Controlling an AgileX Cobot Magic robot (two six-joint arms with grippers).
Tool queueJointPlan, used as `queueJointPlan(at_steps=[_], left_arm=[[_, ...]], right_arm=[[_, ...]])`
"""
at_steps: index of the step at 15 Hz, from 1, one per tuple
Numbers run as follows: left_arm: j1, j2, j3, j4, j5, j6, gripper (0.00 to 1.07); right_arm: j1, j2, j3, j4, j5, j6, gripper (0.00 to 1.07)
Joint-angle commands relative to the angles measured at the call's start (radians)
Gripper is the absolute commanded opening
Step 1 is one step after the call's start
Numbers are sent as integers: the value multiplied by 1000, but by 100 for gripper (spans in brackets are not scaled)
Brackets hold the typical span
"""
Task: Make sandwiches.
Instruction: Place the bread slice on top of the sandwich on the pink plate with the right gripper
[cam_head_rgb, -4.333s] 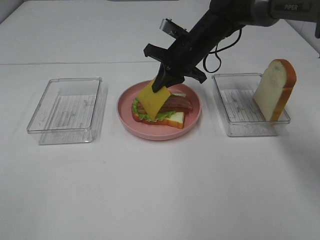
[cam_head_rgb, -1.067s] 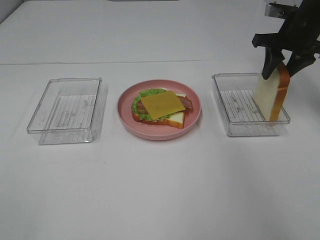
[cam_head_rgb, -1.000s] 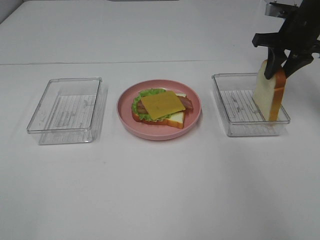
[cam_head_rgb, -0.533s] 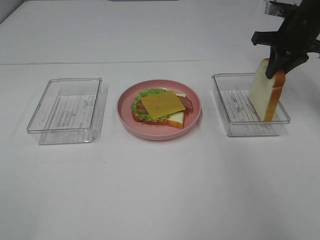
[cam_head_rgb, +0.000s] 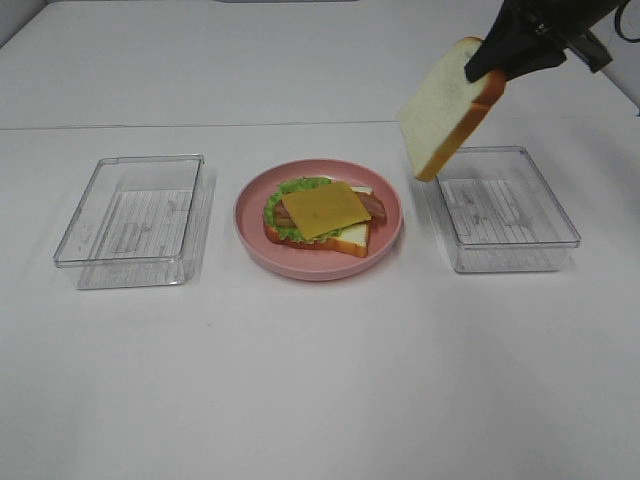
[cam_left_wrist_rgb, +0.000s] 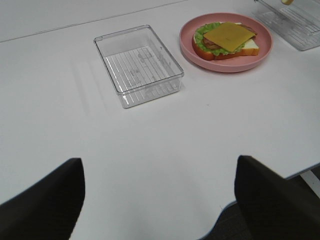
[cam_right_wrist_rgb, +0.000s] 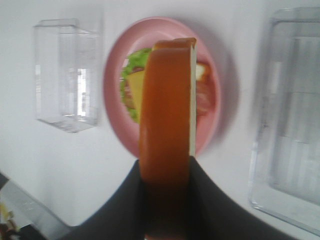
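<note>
An open sandwich (cam_head_rgb: 322, 212) lies on the round pink plate (cam_head_rgb: 250, 232): bread slice, green lettuce, bacon and a yellow cheese square on top. It also shows in the left wrist view as the sandwich (cam_left_wrist_rgb: 225, 39). My right gripper (cam_head_rgb: 497, 62) is shut on a second bread slice (cam_head_rgb: 445, 108), which hangs tilted in the air above the gap between plate and right tray. In the right wrist view the bread slice (cam_right_wrist_rgb: 167, 130) is edge-on between the fingers. My left gripper (cam_left_wrist_rgb: 159, 192) is open, well away from the plate.
A clear plastic tray (cam_head_rgb: 135, 218) stands left of the plate and another clear tray (cam_head_rgb: 505, 208) stands right of it, both holding nothing. The white table's far edge (cam_left_wrist_rgb: 260, 192) shows in the left wrist view.
My right gripper closed on the bread slice leaning in the right tray, lifted it out and carried it up and left toward the plate. Earlier it had laid the cheese on the sandwich.
</note>
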Motion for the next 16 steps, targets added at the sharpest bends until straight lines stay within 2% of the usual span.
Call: queueJointPlan(at_steps=[1,2,6,9,12,13,16], left_arm=[[-4,-23,2,-7,-9,-1,78],[-4,-23,2,-7,-9,-1,78],[-4,-23,2,-7,-9,-1,78],[-4,-23,2,-7,-9,-1,78],[-4,-23,2,-7,-9,0,78],[-4,-23,2,-7,-9,0,78],[-4,-23,2,-7,-9,0,78]], right_arm=[[1,-8,103,221,-23,-111,0],[1,-8,119,251,-30,-121,0],[2,-8,318,536,-120,-280,0],[42,-2,440,718,-162,-409,0],[113,32,458,793,-250,-442,0],[137,63,458,855,-263,-442,0],[147,120,458,907,-284,-442,0]])
